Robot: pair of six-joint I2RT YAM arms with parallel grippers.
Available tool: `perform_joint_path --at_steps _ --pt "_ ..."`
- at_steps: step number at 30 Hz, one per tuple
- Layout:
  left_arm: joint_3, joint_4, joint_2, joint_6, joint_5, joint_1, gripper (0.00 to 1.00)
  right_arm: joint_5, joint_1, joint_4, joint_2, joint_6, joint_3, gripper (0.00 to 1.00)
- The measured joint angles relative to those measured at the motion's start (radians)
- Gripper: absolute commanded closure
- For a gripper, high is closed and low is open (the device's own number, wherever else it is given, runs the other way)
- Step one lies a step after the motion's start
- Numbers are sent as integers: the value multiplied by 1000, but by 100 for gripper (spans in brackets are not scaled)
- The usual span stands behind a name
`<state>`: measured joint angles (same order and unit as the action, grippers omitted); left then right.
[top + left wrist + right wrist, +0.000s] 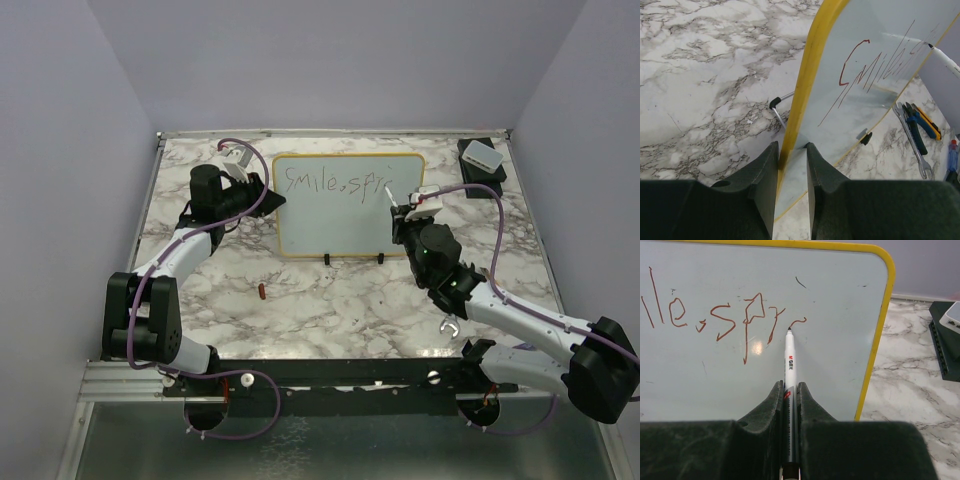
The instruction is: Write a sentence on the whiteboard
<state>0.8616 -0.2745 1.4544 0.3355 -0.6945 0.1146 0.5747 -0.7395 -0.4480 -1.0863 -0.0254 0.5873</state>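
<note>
The whiteboard stands upright on small black feet at the back middle of the marble table, yellow rim all round. The sentence in thin red-brown strokes reads "smile, spr" plus a short stroke. My left gripper is shut on the whiteboard's left edge, one finger on each face. My right gripper is shut on a white marker. Its tip touches the board just under the last stroke, right of the middle.
A small white box on a black base sits at the back right corner. A small red piece lies in front of the board, left. A wrench, pliers and a cutter lie before the board's right part.
</note>
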Motion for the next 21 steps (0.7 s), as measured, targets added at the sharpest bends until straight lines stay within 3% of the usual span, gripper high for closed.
perform_joint_path --at_steps 21 --pt "0 4 0 0 0 0 73 11 0 26 13 -54 -23 99"
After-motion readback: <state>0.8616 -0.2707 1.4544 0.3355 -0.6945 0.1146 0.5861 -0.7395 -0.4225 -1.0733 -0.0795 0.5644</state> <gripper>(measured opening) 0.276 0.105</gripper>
